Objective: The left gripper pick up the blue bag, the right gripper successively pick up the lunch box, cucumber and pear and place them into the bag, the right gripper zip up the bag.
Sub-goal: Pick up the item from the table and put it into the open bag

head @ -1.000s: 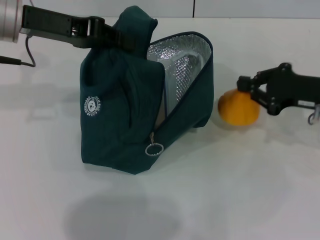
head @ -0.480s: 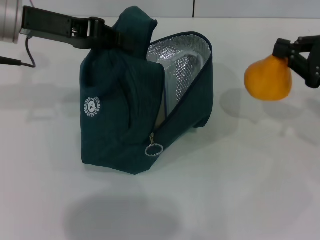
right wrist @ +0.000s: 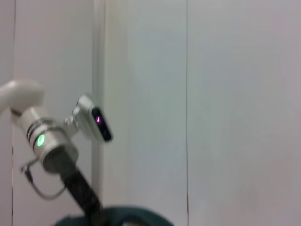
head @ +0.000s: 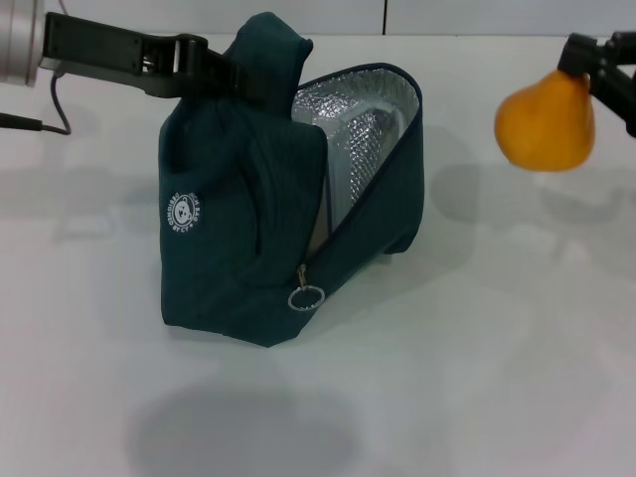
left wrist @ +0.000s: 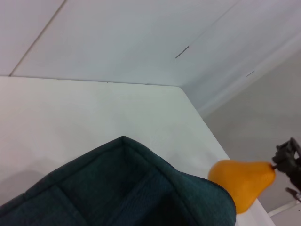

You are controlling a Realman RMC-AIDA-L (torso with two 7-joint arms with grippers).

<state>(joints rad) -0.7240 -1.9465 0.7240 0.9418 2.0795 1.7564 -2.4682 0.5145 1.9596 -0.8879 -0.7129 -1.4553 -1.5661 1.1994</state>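
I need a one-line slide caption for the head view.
Left gripper holds the open blue bag upright; right gripper carries the pear.

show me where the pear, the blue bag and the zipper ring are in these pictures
pear [head: 545, 121], head view, on the middle of its round orange body.
blue bag [head: 234, 248], head view, on its dark front panel beside the round logo.
zipper ring [head: 306, 296], head view, on the metal ring's rim at the bag's front.

The head view looks forward and down at the desk [head: 477, 378]. The left wrist view sits close over the blue bag [left wrist: 117, 193]; the right wrist view faces the wall, sharing the bag's top [right wrist: 117, 217].
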